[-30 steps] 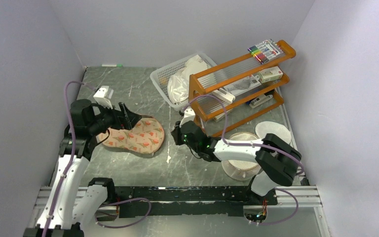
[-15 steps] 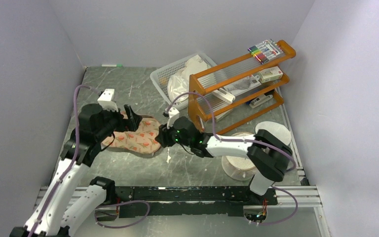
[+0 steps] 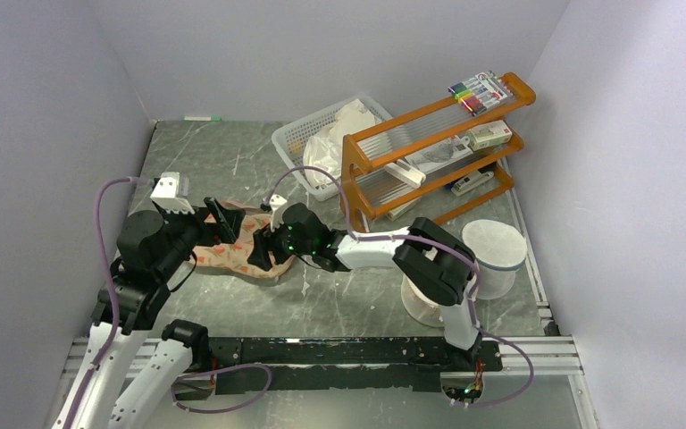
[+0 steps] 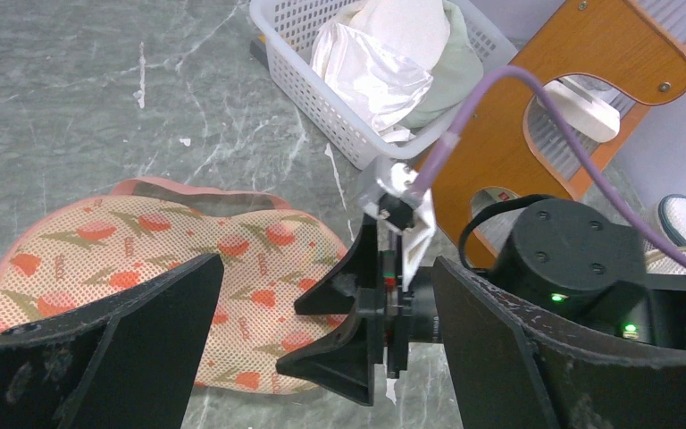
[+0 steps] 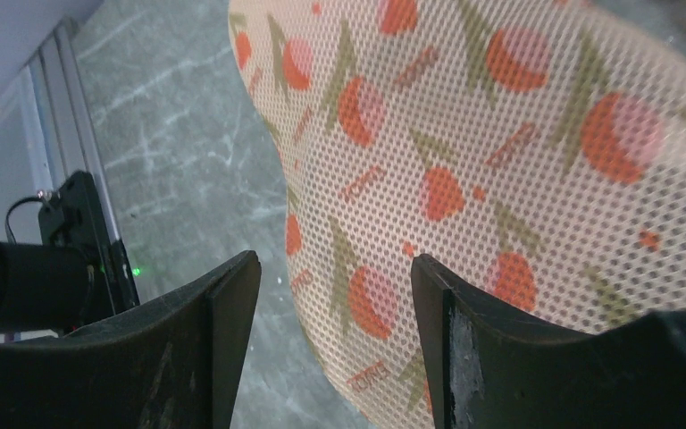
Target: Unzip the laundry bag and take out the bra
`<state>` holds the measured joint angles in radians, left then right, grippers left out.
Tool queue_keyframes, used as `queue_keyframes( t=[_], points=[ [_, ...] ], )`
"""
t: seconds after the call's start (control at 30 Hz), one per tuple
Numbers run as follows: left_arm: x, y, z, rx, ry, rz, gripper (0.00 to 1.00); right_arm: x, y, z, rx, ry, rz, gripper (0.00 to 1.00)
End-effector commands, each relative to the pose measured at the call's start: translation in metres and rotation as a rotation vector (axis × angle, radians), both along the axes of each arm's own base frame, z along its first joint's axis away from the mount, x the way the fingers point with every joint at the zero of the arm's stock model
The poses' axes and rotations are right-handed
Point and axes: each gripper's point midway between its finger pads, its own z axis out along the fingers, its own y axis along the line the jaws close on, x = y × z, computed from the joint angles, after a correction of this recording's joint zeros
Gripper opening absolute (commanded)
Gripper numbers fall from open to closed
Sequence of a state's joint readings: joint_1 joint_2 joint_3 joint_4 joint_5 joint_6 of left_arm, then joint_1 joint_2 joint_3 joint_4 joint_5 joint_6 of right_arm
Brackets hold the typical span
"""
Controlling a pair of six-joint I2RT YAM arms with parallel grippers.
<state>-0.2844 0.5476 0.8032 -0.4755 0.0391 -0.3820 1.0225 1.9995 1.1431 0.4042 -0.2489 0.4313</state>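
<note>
- The laundry bag (image 3: pixel 230 256) is lying flat, centre-left of the overhead view, long axis running left to right; no bra is showing.
- The right gripper (image 5: pixel 330 268) is hovering, jaws apart, over the bag's right lobe, nearer than the left gripper (image 4: pixel 322 268), which is gaping wide.
- Tiny lettering in the print is proving unreadable.
</note>
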Motion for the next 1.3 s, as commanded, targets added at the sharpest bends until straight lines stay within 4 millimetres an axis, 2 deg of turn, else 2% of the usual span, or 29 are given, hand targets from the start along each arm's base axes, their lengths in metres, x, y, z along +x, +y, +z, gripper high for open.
queue_keyframes(
  t=[0.0, 0.17, 0.33, 0.43, 0.57, 0.63, 0.77, 0.83, 0.9, 1.07, 1.13, 1.27],
  points=[
    [0.005, -0.001, -0.002, -0.002, 0.010, 0.008, 0.99, 0.013, -0.030, -0.025, -0.026, 0.052, -0.058, 0.63],
    [0.009, -0.024, -0.011, 0.001, 0.026, -0.120, 0.99, 0.035, -0.074, -0.038, -0.137, -0.004, -0.169, 0.63],
    [0.015, -0.040, -0.030, 0.074, 0.073, -0.241, 0.99, 0.051, -0.091, -0.024, -0.156, -0.034, -0.203, 0.64],
    [0.019, -0.038, -0.039, 0.151, 0.107, -0.260, 0.99, 0.050, -0.094, 0.005, -0.136, -0.038, -0.206, 0.64],
    [0.024, -0.022, -0.045, 0.280, 0.103, -0.212, 0.99, 0.034, -0.095, 0.072, -0.001, -0.071, -0.172, 0.67],
    [0.019, -0.029, -0.046, 0.309, 0.057, -0.251, 0.99, 0.024, -0.103, 0.093, 0.042, -0.088, -0.167, 0.70],
    [0.011, -0.046, -0.054, 0.327, 0.002, -0.348, 0.99, 0.010, -0.122, 0.115, 0.051, -0.123, -0.166, 0.73],
    [0.007, -0.059, -0.063, 0.341, 0.014, -0.403, 1.00, 0.000, -0.129, 0.122, 0.065, -0.126, -0.148, 0.73],
    [0.004, -0.072, -0.073, 0.388, 0.029, -0.457, 0.99, -0.006, -0.138, 0.137, 0.093, -0.156, -0.149, 0.74],
    [0.012, -0.088, -0.096, 0.574, 0.069, -0.469, 0.95, -0.007, -0.168, 0.160, 0.105, -0.231, -0.232, 0.74],
    [0.017, -0.093, -0.101, 0.641, 0.062, -0.463, 0.91, -0.006, -0.181, 0.168, 0.107, -0.258, -0.275, 0.73],
    [0.019, -0.118, -0.114, 0.730, 0.035, -0.506, 0.86, -0.010, -0.207, 0.185, 0.135, -0.297, -0.358, 0.73]
  ],
)
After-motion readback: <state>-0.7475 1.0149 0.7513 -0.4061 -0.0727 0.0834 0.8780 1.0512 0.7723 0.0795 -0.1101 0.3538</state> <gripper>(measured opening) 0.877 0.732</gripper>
